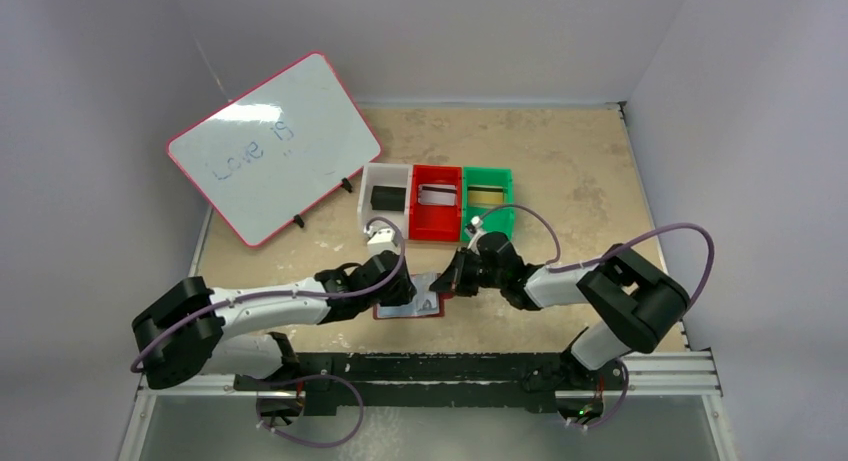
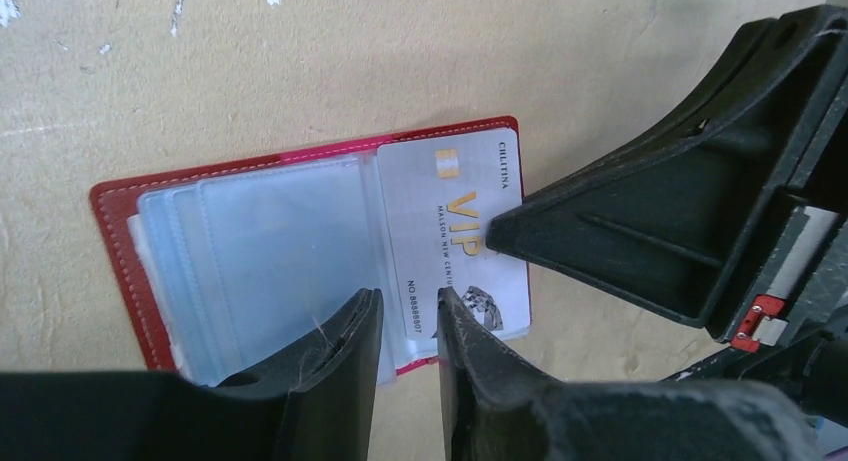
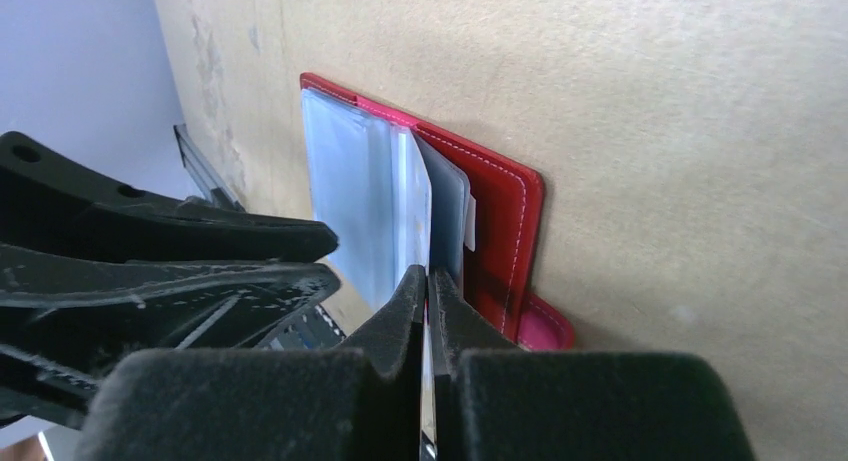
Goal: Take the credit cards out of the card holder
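The dark red card holder lies open on the table under my grippers, with its pale blue sleeves facing up; it also shows in the top view. A silver-grey VIP credit card sticks out of the right-hand sleeve. My right gripper is shut on this card's edge, and its tip shows over the card in the left wrist view. My left gripper is slightly open over the holder's near edge and holds nothing. The snap tab lies beside the right fingers.
Three bins stand in a row behind the holder: a white bin with a black card, a red bin with a silver card, and a green bin with a gold card. A pink-framed whiteboard leans at the back left.
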Motion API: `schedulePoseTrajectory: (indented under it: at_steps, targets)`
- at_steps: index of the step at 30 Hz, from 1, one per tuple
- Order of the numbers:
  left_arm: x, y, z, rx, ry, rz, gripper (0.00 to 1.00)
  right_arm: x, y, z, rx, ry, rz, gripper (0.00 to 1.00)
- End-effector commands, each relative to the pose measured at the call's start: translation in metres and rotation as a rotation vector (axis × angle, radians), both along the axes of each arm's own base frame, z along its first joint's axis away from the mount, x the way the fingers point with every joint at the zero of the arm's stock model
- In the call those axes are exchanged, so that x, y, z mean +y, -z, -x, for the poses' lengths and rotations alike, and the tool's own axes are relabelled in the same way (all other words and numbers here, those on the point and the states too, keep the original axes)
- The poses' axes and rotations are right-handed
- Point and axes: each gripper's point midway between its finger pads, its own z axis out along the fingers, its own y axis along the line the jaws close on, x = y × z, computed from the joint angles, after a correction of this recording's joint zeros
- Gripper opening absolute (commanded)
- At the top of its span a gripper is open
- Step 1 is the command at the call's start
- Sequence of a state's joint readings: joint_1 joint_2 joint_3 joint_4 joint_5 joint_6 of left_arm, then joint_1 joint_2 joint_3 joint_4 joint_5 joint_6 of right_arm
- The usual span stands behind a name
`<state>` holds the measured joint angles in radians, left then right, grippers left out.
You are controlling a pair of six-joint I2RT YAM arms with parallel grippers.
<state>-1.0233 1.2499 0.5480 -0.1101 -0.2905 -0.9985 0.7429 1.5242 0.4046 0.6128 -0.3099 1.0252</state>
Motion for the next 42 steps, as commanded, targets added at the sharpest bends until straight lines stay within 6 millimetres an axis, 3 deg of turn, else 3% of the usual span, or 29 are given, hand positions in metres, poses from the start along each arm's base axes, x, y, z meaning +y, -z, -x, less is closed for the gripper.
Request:
schedulePoseTrajectory:
  at_steps: [1, 14, 24, 29, 32, 42]
  targets:
    - [-0.014, -0.005, -0.002, -0.009, 0.032, 0.040, 0.24, 0.016, -0.012, -0.001, -0.038, -0.083, -0.058, 0.00]
    - [0.007, 0.038, 0.015, 0.095, 0.024, -0.078, 0.06, 0.024, -0.017, -0.001, -0.023, -0.073, -0.138, 0.10]
    - [0.010, 0.040, 0.014, 0.094, 0.005, -0.078, 0.03, 0.017, -0.013, -0.001, -0.016, -0.043, -0.103, 0.08]
    - [0.011, 0.038, 0.012, 0.085, -0.002, -0.085, 0.03, 0.012, -0.022, 0.000, -0.037, -0.024, -0.110, 0.11]
    - [0.010, 0.036, 0.010, 0.079, -0.006, -0.080, 0.03, 0.012, -0.027, 0.001, -0.055, -0.035, -0.127, 0.00]
    - [0.004, 0.026, 0.006, 0.055, -0.002, -0.052, 0.03, 0.015, -0.025, 0.002, -0.057, -0.058, -0.116, 0.00]
